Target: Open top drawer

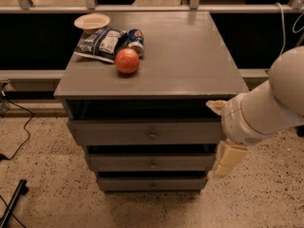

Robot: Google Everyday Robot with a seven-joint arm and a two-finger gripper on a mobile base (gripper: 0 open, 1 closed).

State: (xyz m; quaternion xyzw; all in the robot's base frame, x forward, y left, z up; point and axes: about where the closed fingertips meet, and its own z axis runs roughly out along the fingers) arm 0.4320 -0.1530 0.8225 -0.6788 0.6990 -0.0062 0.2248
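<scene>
The top drawer (118, 133) is the widest grey front of the cabinet, with a small round brass knob (152, 135) at its centre. A dark gap shows between its upper edge and the cabinet top. Its front stands a little further forward than the two slimmer drawer fronts (152, 163) below it. My gripper (227, 158) is at the end of the white arm (270, 108), coming in from the right. It hangs at the right end of the drawer fronts, to the right of the knob and about level with it. It holds nothing that I can see.
On the grey cabinet top (190, 56) lie an orange ball-like fruit (127, 61), a blue can (136, 39), a snack bag (102, 44) and a small white bowl (92, 21). Cables (19, 137) lie on the speckled floor at left. A dark railing runs behind.
</scene>
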